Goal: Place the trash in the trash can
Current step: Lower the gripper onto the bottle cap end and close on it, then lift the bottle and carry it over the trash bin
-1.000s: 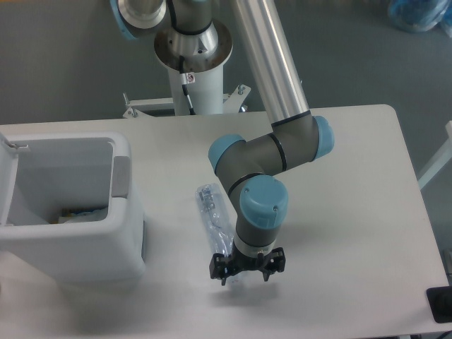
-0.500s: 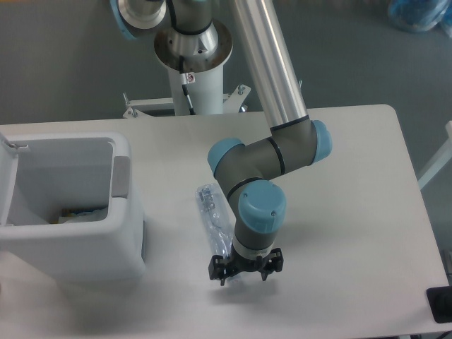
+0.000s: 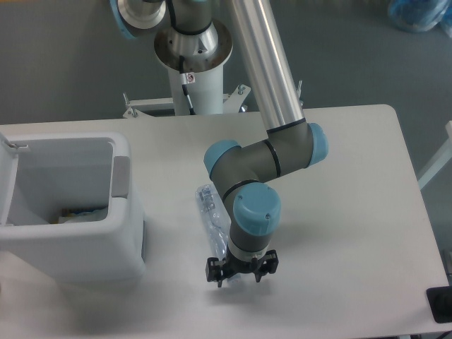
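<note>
Risk of a slipping, skewed grasp: gripper [image 3: 239, 271] low over near end of crushed bottle [image 3: 211, 219] lying right of open trash can [image 3: 126, 233], jaw state impossible to tell.

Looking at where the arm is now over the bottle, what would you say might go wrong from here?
1. The tool sits over the lower end of the crushed plastic bottle, well off its middle; an end grip could let it swing or slip out.
2. The wrist hides that end, so whether the fingers straddle it cannot be told; they may close beside it.
3. The trash can wall stands close on the left; a low carry could knock the bottle against it.
</note>
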{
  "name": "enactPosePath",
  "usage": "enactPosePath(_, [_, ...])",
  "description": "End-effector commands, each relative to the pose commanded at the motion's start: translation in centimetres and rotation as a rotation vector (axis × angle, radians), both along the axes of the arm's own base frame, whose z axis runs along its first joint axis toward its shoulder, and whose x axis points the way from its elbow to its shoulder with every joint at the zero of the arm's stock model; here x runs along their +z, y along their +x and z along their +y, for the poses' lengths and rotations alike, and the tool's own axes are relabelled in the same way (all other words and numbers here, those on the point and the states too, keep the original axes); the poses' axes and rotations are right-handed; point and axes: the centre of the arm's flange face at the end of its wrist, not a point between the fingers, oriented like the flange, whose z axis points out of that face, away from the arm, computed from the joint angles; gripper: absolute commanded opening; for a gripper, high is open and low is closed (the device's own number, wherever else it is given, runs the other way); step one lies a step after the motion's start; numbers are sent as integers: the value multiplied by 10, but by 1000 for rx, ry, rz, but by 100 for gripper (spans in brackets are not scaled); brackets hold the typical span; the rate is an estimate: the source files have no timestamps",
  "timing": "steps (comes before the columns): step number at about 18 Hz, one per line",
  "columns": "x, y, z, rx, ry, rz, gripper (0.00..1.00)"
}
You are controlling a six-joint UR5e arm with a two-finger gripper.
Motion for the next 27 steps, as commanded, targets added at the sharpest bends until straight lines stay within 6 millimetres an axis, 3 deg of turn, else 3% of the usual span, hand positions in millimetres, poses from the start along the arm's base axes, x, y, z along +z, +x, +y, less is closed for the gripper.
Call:
enactPosePath(5, [-1, 4, 3, -8, 0, 0, 85])
enactPosePath(7, [-4, 6, 2, -8, -5, -6, 76])
enactPosePath(11, [-4, 7, 2, -9, -6, -5, 69])
enactPosePath(18, [-3, 8, 1, 10, -9, -4, 39])
enactPosePath(22, [-3, 7, 0, 12, -23, 14, 30])
enactPosePath(27, [6, 7, -1, 13, -17, 23, 28])
